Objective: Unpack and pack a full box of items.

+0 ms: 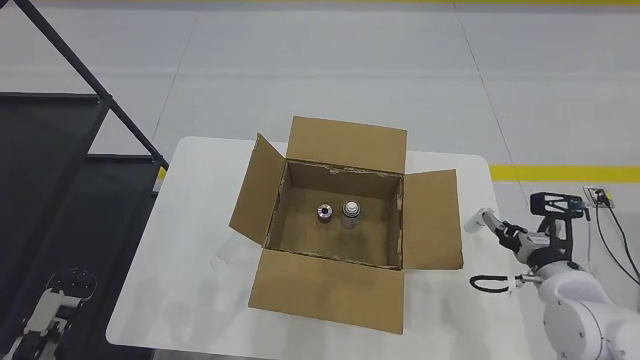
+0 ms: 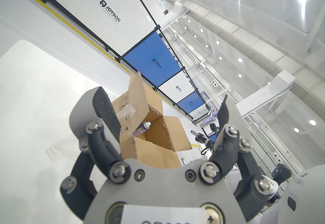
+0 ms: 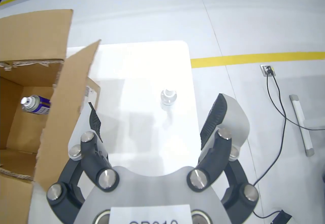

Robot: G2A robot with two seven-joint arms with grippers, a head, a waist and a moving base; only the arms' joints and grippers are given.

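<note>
An open cardboard box (image 1: 330, 295) stands in the middle of the white table (image 1: 195, 260), all flaps folded out. Inside it a spray can (image 1: 351, 210) stands upright next to a small reddish round item (image 1: 325, 211). A small clear bottle (image 3: 168, 97) stands on the table to the right of the box's right flap (image 3: 63, 108). My right gripper (image 3: 156, 101) hovers open and empty a short way to the right of that bottle. My left gripper (image 2: 162, 95) is open and empty, low beyond the table's left front corner, facing the box (image 2: 152, 151) and the can (image 2: 143, 127).
A dark metal frame (image 1: 60, 210) stands left of the table. On the floor to the right lie a cable and a socket (image 3: 267, 70), plus a grey bar (image 3: 302, 126). Bare tabletop lies left of the box and around the bottle.
</note>
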